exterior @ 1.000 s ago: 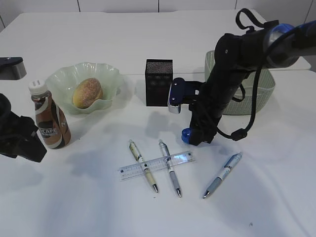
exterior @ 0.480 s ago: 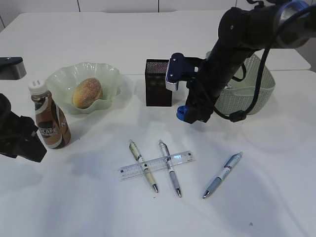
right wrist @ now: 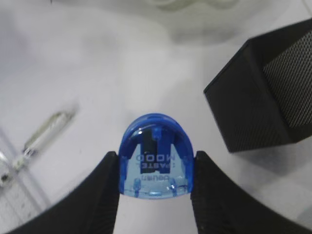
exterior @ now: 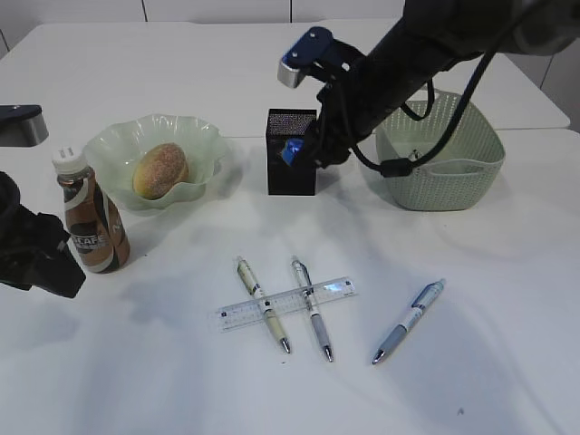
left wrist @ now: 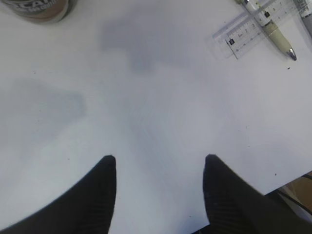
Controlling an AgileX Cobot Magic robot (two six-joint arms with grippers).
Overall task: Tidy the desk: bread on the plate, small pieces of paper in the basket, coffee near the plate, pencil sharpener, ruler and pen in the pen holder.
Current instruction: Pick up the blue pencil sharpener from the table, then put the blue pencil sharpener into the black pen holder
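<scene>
In front of the pen holder (exterior: 292, 151), on its near side, the right gripper (right wrist: 155, 171) now hangs with the blue pencil sharpener (right wrist: 156, 157) clamped between its half-spread fingers. Over the last second the arm has lifted it from low over the desk (exterior: 181, 362), near the pens, towards the holder's mouth, so the drop looks close. Whether it is yet above the opening is hard to tell. The left gripper (left wrist: 160, 163) stands open and empty. No paper scraps are visible.

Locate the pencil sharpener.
The blue pencil sharpener is clamped in the right end effector, held in the air just in front of the pen holder.
</scene>
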